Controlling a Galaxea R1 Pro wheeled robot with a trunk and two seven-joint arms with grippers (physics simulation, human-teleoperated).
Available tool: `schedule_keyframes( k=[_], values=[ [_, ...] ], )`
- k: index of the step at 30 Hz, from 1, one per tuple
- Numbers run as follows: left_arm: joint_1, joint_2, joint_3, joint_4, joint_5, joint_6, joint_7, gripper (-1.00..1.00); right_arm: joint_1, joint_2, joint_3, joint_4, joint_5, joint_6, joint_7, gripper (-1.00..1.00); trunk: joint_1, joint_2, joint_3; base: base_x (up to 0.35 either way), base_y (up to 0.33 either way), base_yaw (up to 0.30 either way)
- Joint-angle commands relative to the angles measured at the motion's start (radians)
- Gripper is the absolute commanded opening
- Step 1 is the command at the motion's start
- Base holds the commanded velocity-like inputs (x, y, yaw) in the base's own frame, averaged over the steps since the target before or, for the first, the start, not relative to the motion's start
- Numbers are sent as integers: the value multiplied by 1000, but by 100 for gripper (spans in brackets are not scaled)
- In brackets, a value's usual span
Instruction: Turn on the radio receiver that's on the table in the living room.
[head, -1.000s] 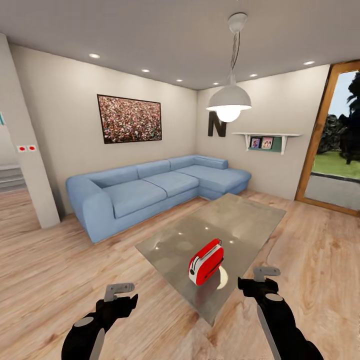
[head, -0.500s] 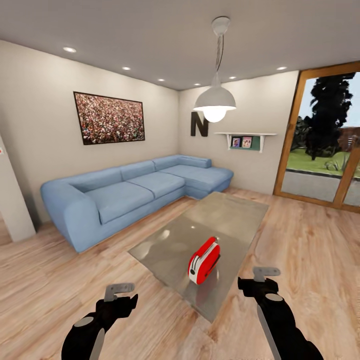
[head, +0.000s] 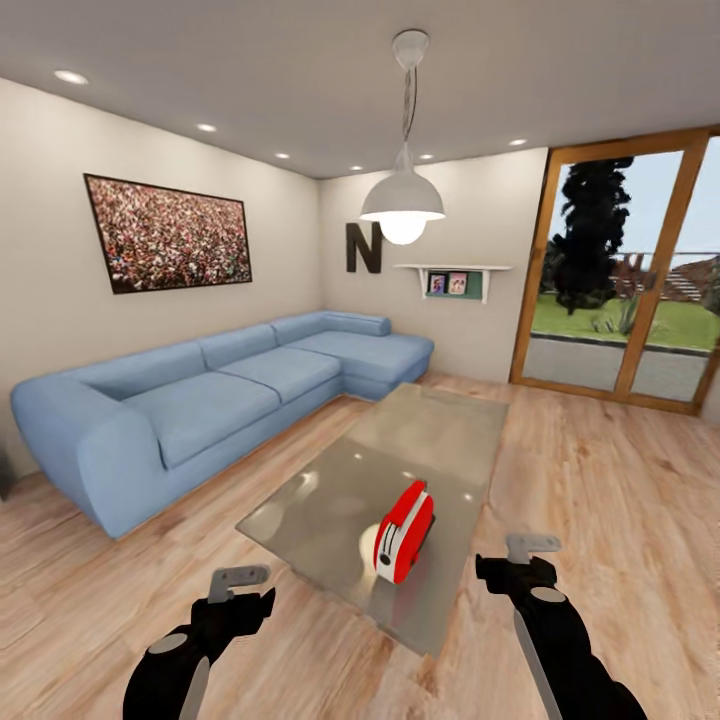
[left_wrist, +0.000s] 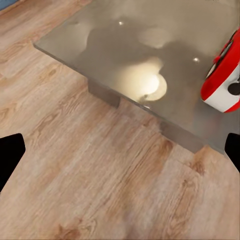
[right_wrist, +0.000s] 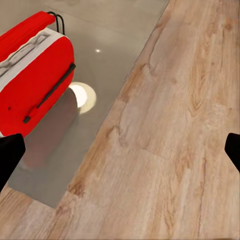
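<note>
The bright-red radio receiver with white trim stands upright near the front end of the glossy grey coffee table. My left gripper hovers over the wood floor, short of the table's near left corner, open and holding nothing. To the right of the radio, beside the table's long edge, my right gripper also stands open. The left wrist view catches the radio on the table, with wide-apart fingers. The right wrist view has the radio close, the table under it, and spread fingers.
A blue corner sofa runs along the left and back. A white pendant lamp hangs above the table; a dark letter N is on the far wall. Glass doors stand at the right. Wood floor surrounds the table.
The whole head view has swung to the right: sofa, picture and lamp slid left and more of the glass door shows. Both arms keep their pose in the picture.
</note>
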Motion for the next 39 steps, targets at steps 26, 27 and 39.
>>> schedule_keyframes(
  k=[26, 27, 39],
  values=[
    [0, 0, 0, 2, 0, -1, 0, 100, 0, 0, -3, -2, 5, -1, 0, 100, 0, 0, 0, 93, 310, -249],
    [0, 0, 0, 2, 0, -1, 0, 100, 0, 0, -5, -5, 6, -1, 0, 100, 0, 0, 0, 131, 311, -257],
    [0, 0, 0, 3, 0, -3, 0, 100, -9, -1, 3, -97, 7, 0, 0, 100, 0, 0, 0, 158, 303, -224]
  ],
)
